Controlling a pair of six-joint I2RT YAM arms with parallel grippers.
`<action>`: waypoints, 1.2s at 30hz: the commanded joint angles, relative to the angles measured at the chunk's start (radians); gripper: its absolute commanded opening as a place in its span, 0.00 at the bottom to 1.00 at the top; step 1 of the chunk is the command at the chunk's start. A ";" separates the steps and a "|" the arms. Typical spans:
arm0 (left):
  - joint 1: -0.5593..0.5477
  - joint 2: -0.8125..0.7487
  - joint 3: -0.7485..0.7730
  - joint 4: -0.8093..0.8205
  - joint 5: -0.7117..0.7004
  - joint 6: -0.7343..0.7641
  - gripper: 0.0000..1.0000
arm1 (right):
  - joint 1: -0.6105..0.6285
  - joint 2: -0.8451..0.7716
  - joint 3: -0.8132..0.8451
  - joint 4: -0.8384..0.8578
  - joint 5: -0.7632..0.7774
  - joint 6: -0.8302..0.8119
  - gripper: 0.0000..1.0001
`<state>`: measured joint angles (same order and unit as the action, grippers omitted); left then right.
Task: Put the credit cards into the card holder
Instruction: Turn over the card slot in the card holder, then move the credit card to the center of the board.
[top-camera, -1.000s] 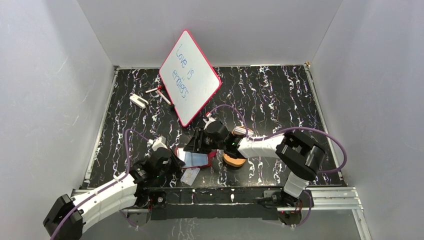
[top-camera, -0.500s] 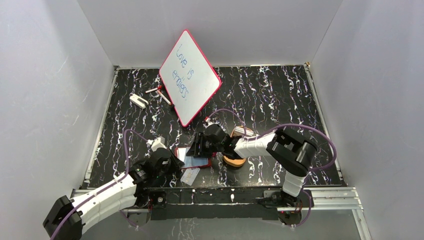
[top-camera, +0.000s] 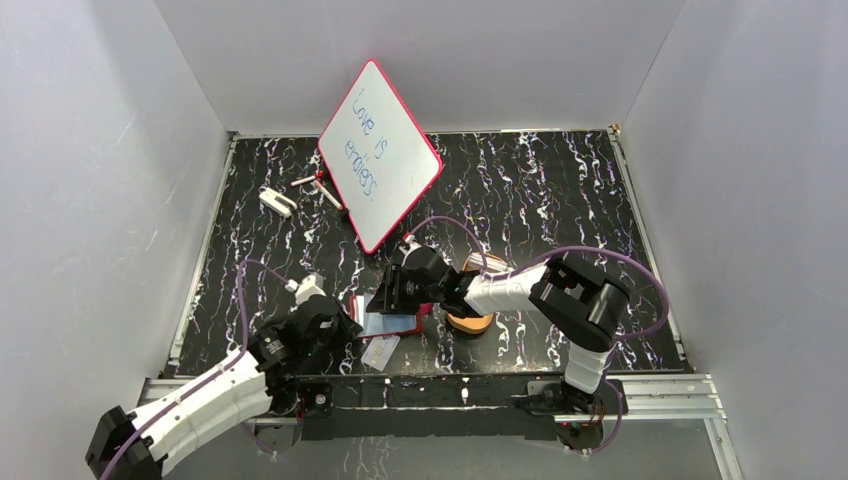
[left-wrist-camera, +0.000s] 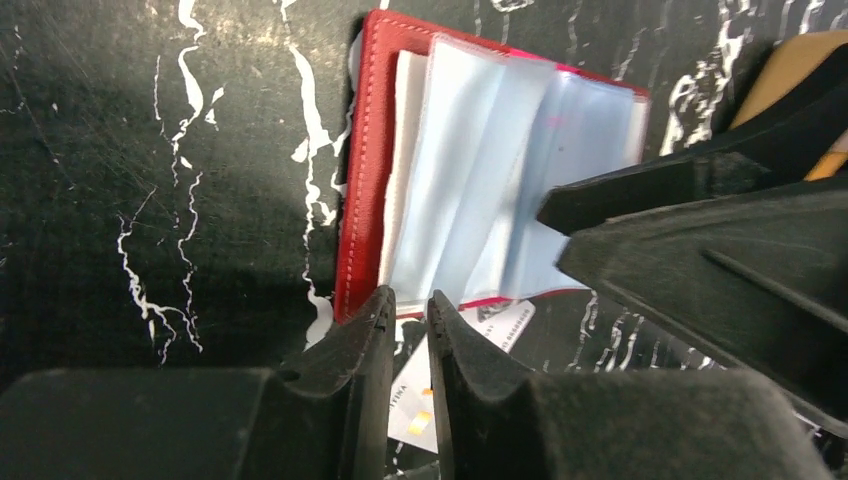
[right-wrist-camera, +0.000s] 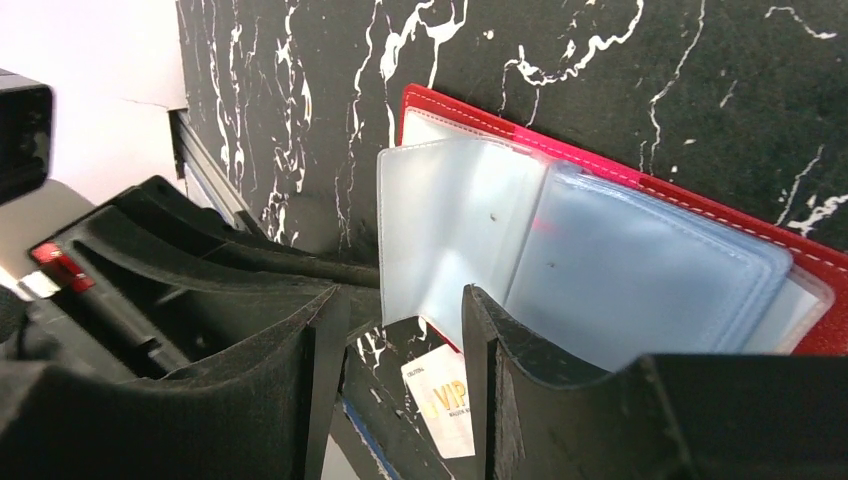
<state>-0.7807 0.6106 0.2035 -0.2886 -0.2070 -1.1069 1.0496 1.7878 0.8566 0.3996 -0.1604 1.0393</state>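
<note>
The card holder (top-camera: 392, 322) lies open near the table's front edge: a red wallet (left-wrist-camera: 358, 200) with bluish clear sleeves (right-wrist-camera: 600, 270) fanned up. One credit card (top-camera: 380, 352) lies flat just in front of it, and also shows in the left wrist view (left-wrist-camera: 497, 322) and the right wrist view (right-wrist-camera: 447, 405). My left gripper (left-wrist-camera: 408, 305) hovers at the wallet's near-left corner, almost shut with a thin empty gap. My right gripper (right-wrist-camera: 405, 310) is open over the wallet, with the edge of a clear sleeve hanging between its fingers. No other card shows.
An orange-tan tray (top-camera: 470, 322) sits right of the wallet, under my right arm. A red-framed whiteboard (top-camera: 380, 155) leans up at the back. A small white object (top-camera: 277, 201) and red pens (top-camera: 320, 186) lie at the back left.
My left gripper has drawn back a little toward the near left, still at the wallet's corner. My right gripper has come down slightly over the sleeves. The card has not moved.
</note>
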 joint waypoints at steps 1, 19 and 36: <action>0.003 -0.059 0.102 -0.144 -0.034 0.009 0.20 | 0.007 0.005 0.037 0.048 -0.005 -0.011 0.54; 0.004 0.107 0.209 0.000 0.020 0.119 0.14 | 0.005 -0.359 -0.049 -0.202 0.237 -0.121 0.52; 0.004 0.156 0.056 0.056 -0.030 0.069 0.08 | 0.007 -0.798 -0.139 -0.632 0.488 -0.300 0.51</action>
<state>-0.7807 0.7948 0.2527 -0.1898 -0.2188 -1.0336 1.0504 1.0500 0.7216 -0.1253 0.2398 0.8112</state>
